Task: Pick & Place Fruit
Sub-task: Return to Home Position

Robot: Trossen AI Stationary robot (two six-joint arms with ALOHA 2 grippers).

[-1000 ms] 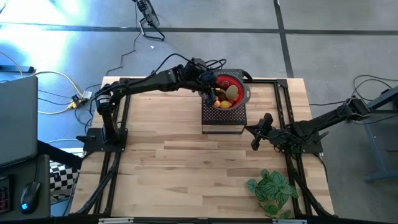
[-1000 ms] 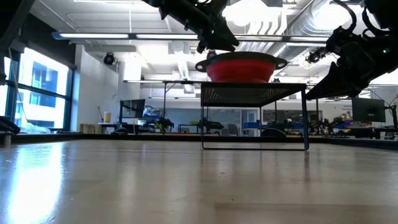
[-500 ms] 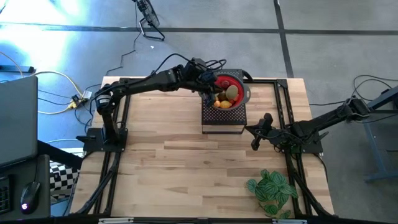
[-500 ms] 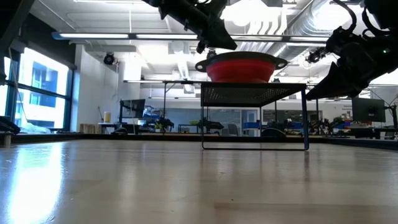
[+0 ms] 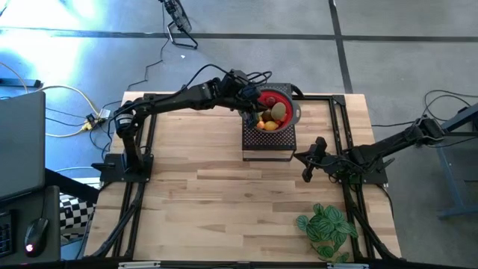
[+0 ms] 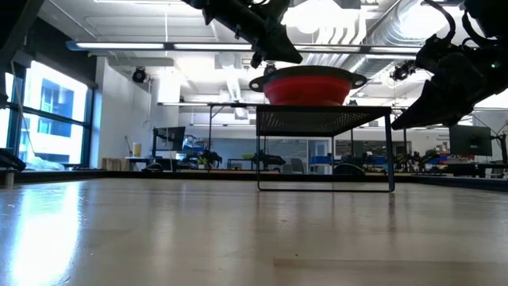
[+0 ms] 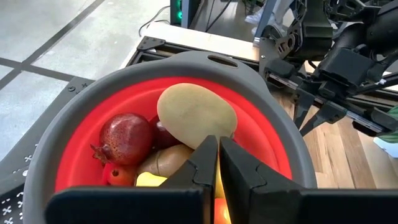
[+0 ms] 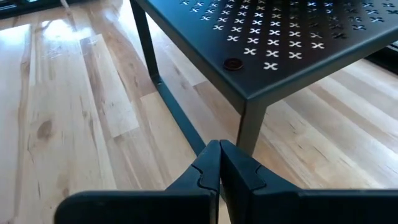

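Fruit [image 7: 196, 115] heaped in red bowl [image 7: 264, 134] on black shelf [image 5: 267, 146] at far side of table [image 5: 202, 194], left gripper [image 7: 217, 142] just above bowl, jaws pressed together, empty, right gripper [image 8: 219, 148] low beside shelf, jaws pressed together, empty, plant [image 5: 326, 228] near table's front edge

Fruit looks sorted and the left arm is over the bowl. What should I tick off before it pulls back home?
1. The left gripper carries nothing, jaws shut: ok.
2. The fruit sits in the red bowl, none loose on the table: ok.
3. The red bowl rests level on the shelf: ok.
4. The right gripper waits beside the shelf, jaws shut, off the left arm's way back: ok.
5. Gap between left gripper and fruit beneath: cannot tell.
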